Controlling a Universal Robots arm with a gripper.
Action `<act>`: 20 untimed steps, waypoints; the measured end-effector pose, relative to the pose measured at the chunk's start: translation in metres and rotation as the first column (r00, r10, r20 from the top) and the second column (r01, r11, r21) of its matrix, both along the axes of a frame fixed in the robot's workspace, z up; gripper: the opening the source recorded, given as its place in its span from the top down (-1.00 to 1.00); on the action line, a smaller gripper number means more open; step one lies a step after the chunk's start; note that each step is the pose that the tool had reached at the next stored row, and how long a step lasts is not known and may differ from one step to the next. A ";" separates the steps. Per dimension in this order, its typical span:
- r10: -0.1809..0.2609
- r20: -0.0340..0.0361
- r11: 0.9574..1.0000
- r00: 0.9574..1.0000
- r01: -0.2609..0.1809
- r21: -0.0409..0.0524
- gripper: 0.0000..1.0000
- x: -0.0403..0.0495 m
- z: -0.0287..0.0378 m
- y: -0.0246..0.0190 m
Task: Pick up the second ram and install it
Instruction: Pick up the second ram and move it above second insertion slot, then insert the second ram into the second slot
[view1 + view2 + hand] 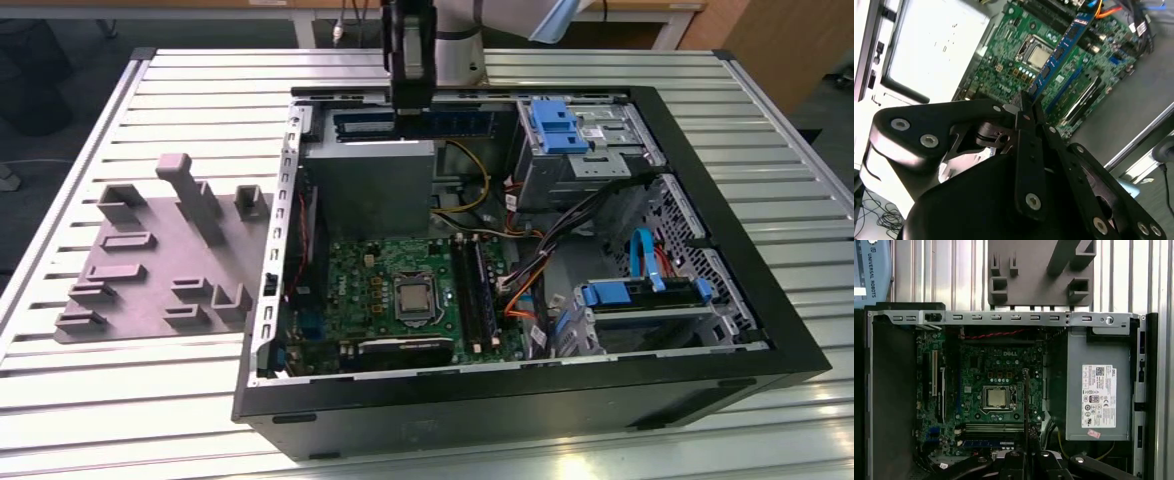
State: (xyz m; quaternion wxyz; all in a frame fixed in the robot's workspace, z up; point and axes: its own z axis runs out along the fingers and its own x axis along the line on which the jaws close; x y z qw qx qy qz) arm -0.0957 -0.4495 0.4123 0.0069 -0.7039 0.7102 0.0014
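Gripper (410, 105) clamped on the second ram (447, 122) | exterior view: stick level over far end of the open case (534, 385) | second wrist view: fingers (1027, 130) pinch its near end, motherboard (1009, 55) beyond | first wrist view: stick edge-on above motherboard, beside the silver chip (996, 397)

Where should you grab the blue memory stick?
Pinch its two flat faces near the upper long edge, coming from above, much as the gripper grips the second ram now: it's thin and stands on edge, leaving the lower edge free.
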 end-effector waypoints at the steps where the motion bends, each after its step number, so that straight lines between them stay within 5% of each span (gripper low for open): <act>1: 0.000 0.000 1.000 1.000 0.000 0.000 0.73 0.0027 0.0000 0.0000; 8: 0.000 0.000 1.000 1.000 0.000 0.000 0.73 0.0109 0.0000 0.0000; 20: -0.005 0.000 1.000 1.000 0.005 0.000 0.73 0.0119 0.0000 0.0000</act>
